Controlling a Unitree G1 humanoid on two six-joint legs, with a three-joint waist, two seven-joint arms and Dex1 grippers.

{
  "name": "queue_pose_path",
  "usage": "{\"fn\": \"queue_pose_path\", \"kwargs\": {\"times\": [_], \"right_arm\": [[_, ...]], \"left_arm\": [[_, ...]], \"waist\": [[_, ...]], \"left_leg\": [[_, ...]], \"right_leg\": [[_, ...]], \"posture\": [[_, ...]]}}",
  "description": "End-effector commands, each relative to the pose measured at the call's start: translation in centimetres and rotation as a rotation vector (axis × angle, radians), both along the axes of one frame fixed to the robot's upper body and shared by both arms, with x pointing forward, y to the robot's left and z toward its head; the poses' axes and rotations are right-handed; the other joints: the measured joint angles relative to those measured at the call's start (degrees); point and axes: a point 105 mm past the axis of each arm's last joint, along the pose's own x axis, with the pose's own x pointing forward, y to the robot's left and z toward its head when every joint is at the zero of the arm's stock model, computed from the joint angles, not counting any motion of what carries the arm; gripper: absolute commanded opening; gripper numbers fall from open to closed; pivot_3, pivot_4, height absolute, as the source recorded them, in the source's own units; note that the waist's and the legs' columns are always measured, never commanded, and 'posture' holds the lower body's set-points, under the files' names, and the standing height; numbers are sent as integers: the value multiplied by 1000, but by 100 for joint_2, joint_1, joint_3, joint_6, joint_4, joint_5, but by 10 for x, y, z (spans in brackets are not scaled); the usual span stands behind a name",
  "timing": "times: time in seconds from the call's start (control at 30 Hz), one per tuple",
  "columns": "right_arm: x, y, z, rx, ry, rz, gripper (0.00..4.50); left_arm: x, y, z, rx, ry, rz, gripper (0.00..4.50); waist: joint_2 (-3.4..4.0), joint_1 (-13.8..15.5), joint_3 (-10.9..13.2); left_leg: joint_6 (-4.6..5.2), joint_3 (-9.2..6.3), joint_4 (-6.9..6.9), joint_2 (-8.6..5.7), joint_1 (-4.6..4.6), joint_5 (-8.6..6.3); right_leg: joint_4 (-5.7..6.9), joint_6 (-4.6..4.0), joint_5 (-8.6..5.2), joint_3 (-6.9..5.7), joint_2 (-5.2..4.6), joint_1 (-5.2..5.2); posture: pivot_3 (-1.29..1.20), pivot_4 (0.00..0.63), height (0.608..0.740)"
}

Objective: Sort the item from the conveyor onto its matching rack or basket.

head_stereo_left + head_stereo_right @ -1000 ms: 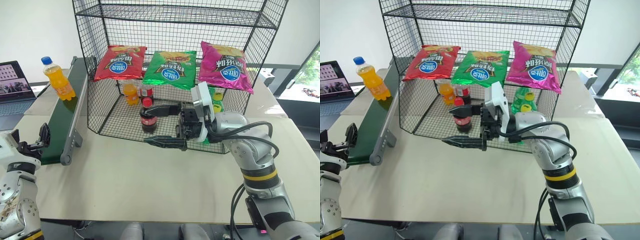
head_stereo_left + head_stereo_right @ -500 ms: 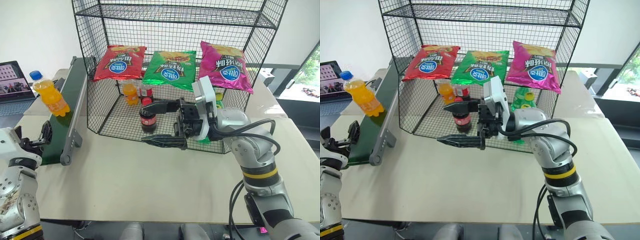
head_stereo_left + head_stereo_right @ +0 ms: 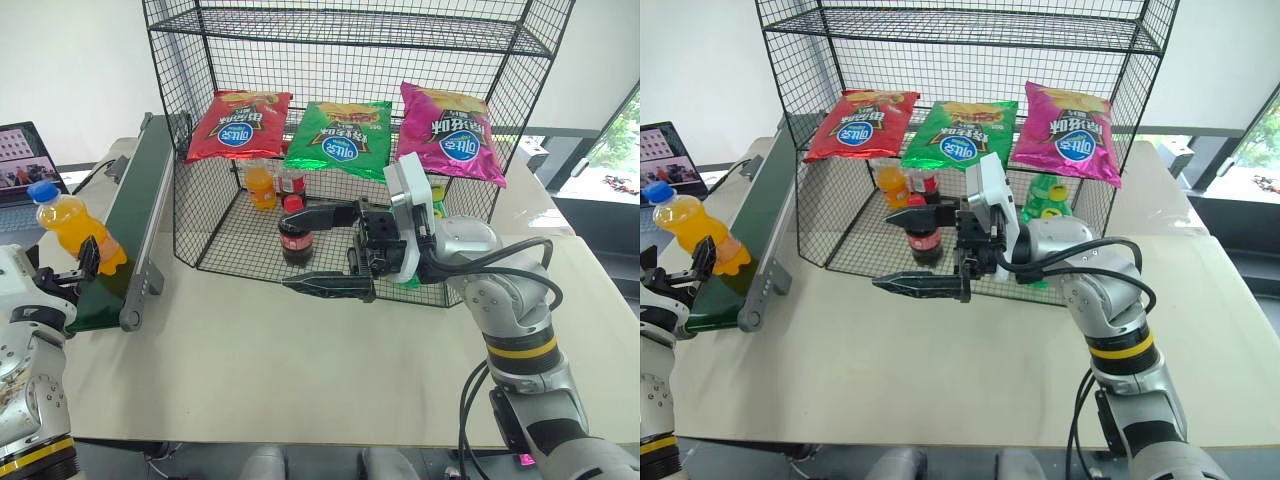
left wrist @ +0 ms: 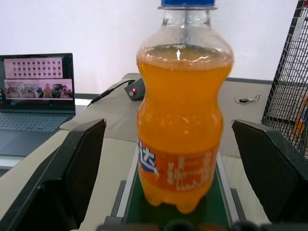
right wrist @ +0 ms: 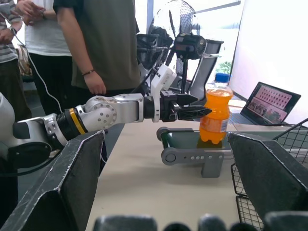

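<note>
A laptop (image 3: 22, 160) is sitting open at the far left of the pale surface (image 3: 300, 370). Just beside it, the left claw (image 3: 82, 268) is hanging wide open at the near end of the conveyor (image 3: 135, 215), holding nothing. The orange drink bottle (image 3: 75, 228) is standing upright on the belt between its fingers (image 4: 72, 173); the left wrist view is showing clear gaps on both sides of the bottle. The right wrist view is adding people (image 5: 91, 43) standing behind the left arm. Further right, the bottom tier (image 3: 240, 245) of the black wire cage is holding a small orange bottle (image 3: 261, 187) and a cola bottle (image 3: 295, 238), with three crisp bags (image 3: 345, 135) on the shelf above. The right claw (image 3: 325, 247) is hovering in front of the cage, spread wide and empty, pointing towards the conveyor.
</note>
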Motion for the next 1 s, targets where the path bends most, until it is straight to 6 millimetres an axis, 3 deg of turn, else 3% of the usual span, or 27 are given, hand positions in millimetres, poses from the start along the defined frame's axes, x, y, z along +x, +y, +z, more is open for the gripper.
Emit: {"fn": "queue_pose_path", "kwargs": {"times": [0.03, 0.17, 0.33, 0.47, 0.73, 1.0], "right_arm": [[-7, -2, 12, 34, -40, 10, 4500], [-8, -2, 10, 33, -35, 7, 4500], [-9, -2, 10, 32, -34, 0, 4500], [-8, -6, 9, 21, -33, -24, 4500], [5, -17, -21, -57, -4, -195, 4500], [22, -12, -47, -102, -8, -399, 4500]], "left_arm": [[-1, 2, 18, 40, -54, -2, 4451], [2, 2, 19, 40, -54, -16, 4451], [1, 0, 20, 32, -70, -43, 2991], [-5, -13, 30, 38, -94, -71, 2919], [-12, -84, 57, 71, -110, -264, 2919], [26, -138, 45, 27, -108, -376, 2919]], "waist": [[0, -2, 0], [0, -7, 0], [-1, 7, 0], [-4, 7, 2], [-35, 17, 7], [-30, 5, 10]], "left_leg": [[0, 0, 0, 0, 0, 0], [0, 0, -3, 1, 0, 0], [0, 0, -4, 1, 0, 0], [0, 0, -4, 1, -1, 0], [-1, 0, -7, -1, -5, 0], [-2, 1, -7, -2, -3, 1]], "right_leg": [[-1, 0, 0, 0, 0, 0], [0, 0, 0, 0, 0, -2], [0, 0, 0, 0, 0, -2], [-2, 0, 0, 0, -1, -2], [-7, 0, 0, 0, -6, -3], [-4, 0, 0, 1, 0, -2]], "posture": [[0, 150, 738], [0, 150, 738], [0, 150, 738], [0, 150, 738], [0, 150, 738], [0, 150, 738]]}}
